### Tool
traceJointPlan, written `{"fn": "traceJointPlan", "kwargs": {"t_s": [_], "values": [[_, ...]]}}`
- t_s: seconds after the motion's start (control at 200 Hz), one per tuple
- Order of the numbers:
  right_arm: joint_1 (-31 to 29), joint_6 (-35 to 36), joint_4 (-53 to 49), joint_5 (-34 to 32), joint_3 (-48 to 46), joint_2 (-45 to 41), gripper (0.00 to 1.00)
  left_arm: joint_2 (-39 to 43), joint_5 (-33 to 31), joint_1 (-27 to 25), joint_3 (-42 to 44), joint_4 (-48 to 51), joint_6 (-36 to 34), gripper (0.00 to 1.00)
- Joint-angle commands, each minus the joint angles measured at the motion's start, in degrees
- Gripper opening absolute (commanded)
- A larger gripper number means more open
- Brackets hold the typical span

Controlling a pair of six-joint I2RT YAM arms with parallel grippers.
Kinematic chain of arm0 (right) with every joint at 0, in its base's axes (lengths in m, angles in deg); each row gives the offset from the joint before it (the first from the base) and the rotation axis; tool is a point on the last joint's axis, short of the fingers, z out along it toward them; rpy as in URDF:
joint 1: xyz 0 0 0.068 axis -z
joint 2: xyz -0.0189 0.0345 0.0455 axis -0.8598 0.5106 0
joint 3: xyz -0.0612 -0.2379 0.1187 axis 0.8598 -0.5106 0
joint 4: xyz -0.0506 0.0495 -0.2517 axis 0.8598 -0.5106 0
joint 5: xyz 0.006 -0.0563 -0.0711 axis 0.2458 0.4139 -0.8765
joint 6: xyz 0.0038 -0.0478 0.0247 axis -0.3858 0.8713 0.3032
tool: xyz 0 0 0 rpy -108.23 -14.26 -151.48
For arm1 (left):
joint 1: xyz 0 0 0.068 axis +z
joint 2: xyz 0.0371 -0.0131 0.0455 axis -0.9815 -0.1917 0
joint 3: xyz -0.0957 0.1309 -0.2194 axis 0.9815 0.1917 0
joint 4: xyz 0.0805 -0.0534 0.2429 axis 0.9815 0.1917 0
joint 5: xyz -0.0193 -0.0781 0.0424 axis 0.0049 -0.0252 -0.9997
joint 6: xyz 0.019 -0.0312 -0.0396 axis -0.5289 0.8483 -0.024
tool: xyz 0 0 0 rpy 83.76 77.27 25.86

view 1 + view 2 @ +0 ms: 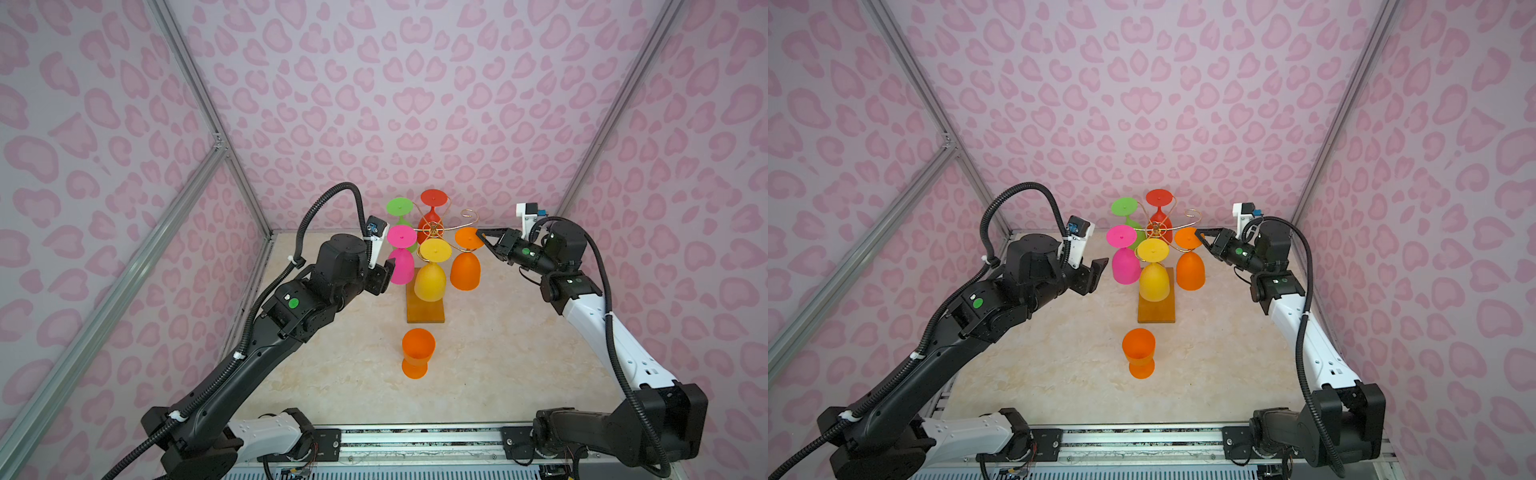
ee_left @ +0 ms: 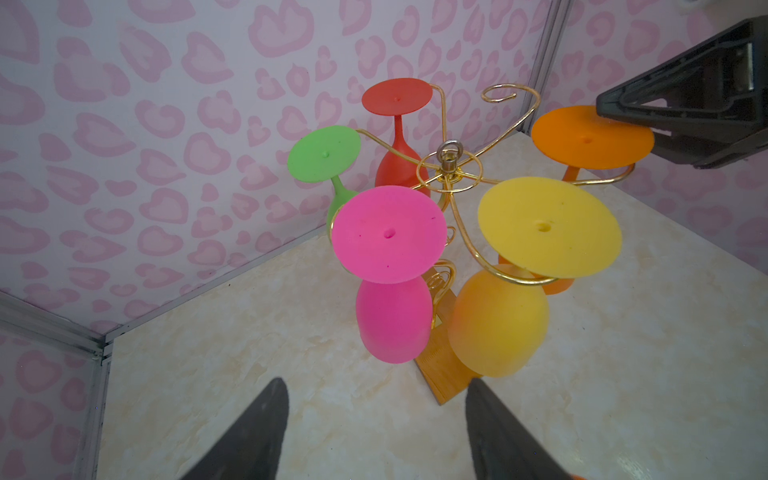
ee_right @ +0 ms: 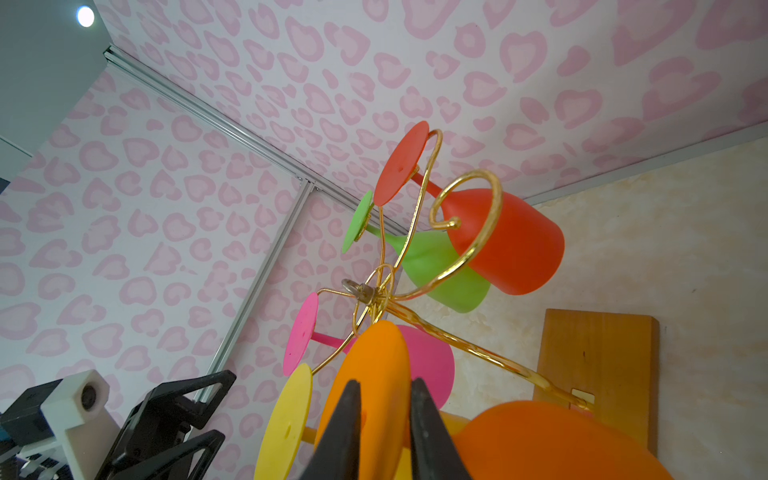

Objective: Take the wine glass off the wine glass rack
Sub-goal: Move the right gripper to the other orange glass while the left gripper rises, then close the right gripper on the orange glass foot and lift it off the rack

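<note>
rack: wine glass rack (image 1: 426,311), gold wire on an amber wood base, stands mid-table (image 1: 519,353) toward the back wall
hung glasses: five, bowls down, feet resting on the scroll arms: green wine glass (image 1: 400,206), red wine glass (image 1: 433,198), pink wine glass (image 1: 401,266), yellow wine glass (image 1: 431,282), hanging orange wine glass (image 1: 465,270)
free arm: one spare scroll arm (image 1: 469,214) at the back right of the rack
loose glass: standing orange wine glass (image 1: 417,351), upright, mouth up, on the table in front of the base, apart from it
right gripper (image 3: 384,382): fingers straddle the foot disc of the hanging orange wine glass, one on each side, not yet closed on it; the glass is on its arm
left gripper (image 2: 374,386): jaws wide apart, holds nothing, well short of the pink wine glass, not touching it
</note>
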Motion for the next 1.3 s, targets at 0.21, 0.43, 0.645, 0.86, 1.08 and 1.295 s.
{"fn": "traceJointPlan", "kwargs": {"t_s": [0.21,0.43,0.645,0.86,1.08,1.295], "values": [[-0.06,-5.15,7.12,2.85,-0.18,0.8,0.06,0.37,1.31,0.01,0.79,-1.91,0.54,0.69],[0.06,-8.73,10.91,4.12,-0.4,0.87,0.01,0.33,1.84,0.02,0.83,-1.76,0.63,0.69],[0.82,-11.1,13.05,5.21,-1.09,0.04,0.0,0.1,1.75,0.09,0.81,-1.56,0.32,0.69],[1.09,-11.07,11.81,5.84,-1.67,-1.45,0.0,-0.19,1.75,0.18,0.44,-1.32,0.01,0.7],[1.12,-8.34,7.4,6.03,-1.5,-2.88,0.0,0.05,1.42,0.31,0.68,-1.52,-0.09,0.71],[0.93,-5.94,3.75,5.71,-2.47,-4.34,0.0,0.15,1.38,0.52,1.66,-2.26,-0.17,0.72]]}}
